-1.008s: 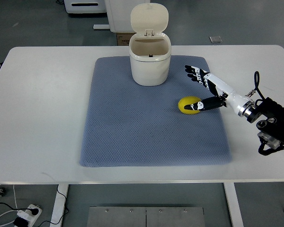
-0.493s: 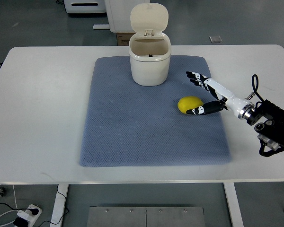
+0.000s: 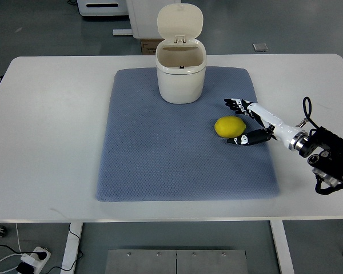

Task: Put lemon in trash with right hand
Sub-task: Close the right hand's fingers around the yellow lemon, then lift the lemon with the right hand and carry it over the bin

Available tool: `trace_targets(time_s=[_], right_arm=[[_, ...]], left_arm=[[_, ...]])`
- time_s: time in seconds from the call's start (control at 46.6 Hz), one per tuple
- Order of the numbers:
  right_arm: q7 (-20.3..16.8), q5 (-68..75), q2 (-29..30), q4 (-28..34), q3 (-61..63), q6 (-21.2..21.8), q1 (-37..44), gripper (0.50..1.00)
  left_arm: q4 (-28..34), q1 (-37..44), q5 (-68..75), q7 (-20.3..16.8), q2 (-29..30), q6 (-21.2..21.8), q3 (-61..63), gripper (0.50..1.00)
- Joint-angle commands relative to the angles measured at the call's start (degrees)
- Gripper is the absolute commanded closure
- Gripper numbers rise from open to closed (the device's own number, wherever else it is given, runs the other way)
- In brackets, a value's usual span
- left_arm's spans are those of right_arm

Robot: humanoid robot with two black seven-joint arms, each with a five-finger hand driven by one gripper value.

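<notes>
A yellow lemon (image 3: 229, 127) lies on the blue-grey mat (image 3: 160, 154), to the right of its middle. The cream trash bin (image 3: 180, 75) stands at the mat's far edge with its lid flipped up and its mouth showing. My right hand (image 3: 238, 122) reaches in from the right, fingers spread around the lemon's right side. The upper fingers (image 3: 235, 104) sit just above and to the right of the fruit, the thumb just below it. It grips nothing. The left arm does not show.
The mat lies on a white table (image 3: 51, 131). My right forearm and its dark wrist unit (image 3: 331, 162) rest over the table's right edge. A cardboard box and white furniture stand on the floor behind the bin.
My right hand has dropped lower and drawn back slightly to the right. Its thumb has slipped from the lemon's side to just below it. The lemon has stayed put.
</notes>
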Motion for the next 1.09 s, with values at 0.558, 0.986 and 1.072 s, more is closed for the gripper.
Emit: trace_targets(time_s=[0.558, 0.986, 1.072], right_arm=[[0.0, 0.7, -1.0, -0.5, -1.4, -0.1, 0.3, 1.0], [0.0, 1.2, -2.4, -0.1, 4.7, -0.9, 2.3, 1.0], [0.0, 1.2, -2.9, -0.1, 4.8, -0.9, 3.5, 1.0]], left_arm=[[0.0, 0.0, 0.0, 0.0, 0.0, 0.0, 0.0, 0.5], [0.0, 0.0, 0.0, 0.0, 0.0, 0.0, 0.0, 0.5], [0.0, 0.0, 0.0, 0.0, 0.0, 0.0, 0.0, 0.5]])
